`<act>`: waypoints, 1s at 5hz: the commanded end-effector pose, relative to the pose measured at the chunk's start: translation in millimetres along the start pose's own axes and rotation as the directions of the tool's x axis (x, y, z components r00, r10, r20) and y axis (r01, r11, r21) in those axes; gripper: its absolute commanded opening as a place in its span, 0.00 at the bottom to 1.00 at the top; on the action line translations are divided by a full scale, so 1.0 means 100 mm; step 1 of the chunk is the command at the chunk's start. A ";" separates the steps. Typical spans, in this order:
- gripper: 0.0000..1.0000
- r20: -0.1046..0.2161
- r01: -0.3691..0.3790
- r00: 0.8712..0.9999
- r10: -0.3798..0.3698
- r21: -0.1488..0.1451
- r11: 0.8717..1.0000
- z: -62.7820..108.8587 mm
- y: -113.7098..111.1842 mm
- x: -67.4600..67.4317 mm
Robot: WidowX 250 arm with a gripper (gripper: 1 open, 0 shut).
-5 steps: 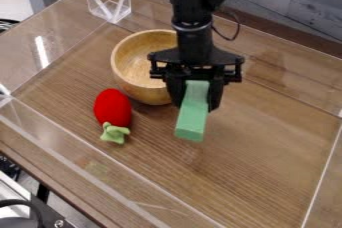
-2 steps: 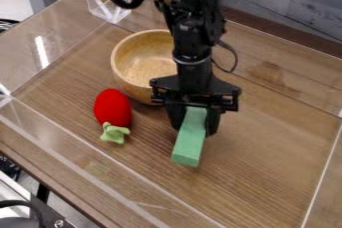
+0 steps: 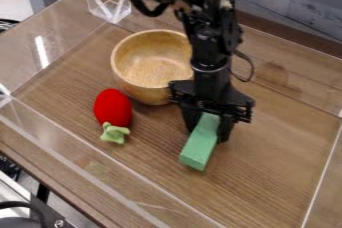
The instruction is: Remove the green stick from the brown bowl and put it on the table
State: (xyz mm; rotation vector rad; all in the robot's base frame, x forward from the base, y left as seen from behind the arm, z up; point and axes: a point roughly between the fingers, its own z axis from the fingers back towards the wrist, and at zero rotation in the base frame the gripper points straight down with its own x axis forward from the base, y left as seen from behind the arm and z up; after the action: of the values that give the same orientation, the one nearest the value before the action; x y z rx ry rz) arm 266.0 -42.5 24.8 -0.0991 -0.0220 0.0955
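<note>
Jaws of my gripper (image 3: 209, 122) pinch the green stick (image 3: 201, 144) above the table (image 3: 267, 172), brown bowl (image 3: 150, 64) behind them.

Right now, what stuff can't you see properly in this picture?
- Top end of the green stick, camera view: hidden between the gripper fingers, so the grip itself can't be seen.
- Whether the stick's lower end touches the table: cannot tell from this angle.
- Near side of the brown bowl floor: hidden by its own wall.
- Arm's upper part: cut off by the top edge.
</note>
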 end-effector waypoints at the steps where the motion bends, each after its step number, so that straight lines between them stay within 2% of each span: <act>1: 0.00 0.055 -0.011 0.998 0.011 -0.008 1.000 0.13 -0.03 0.06; 2: 1.00 0.049 0.042 0.998 -0.042 -0.006 0.999 0.19 -0.03 0.09; 4: 1.00 0.069 0.054 0.996 -0.053 -0.010 0.999 0.33 -0.14 0.06; 5: 1.00 0.085 0.002 0.996 -0.001 -0.010 1.000 0.53 -0.16 0.06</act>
State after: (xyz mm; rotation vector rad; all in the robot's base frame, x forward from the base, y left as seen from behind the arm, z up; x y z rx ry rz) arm 265.0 -50.5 65.5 -0.0974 -0.0543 0.1036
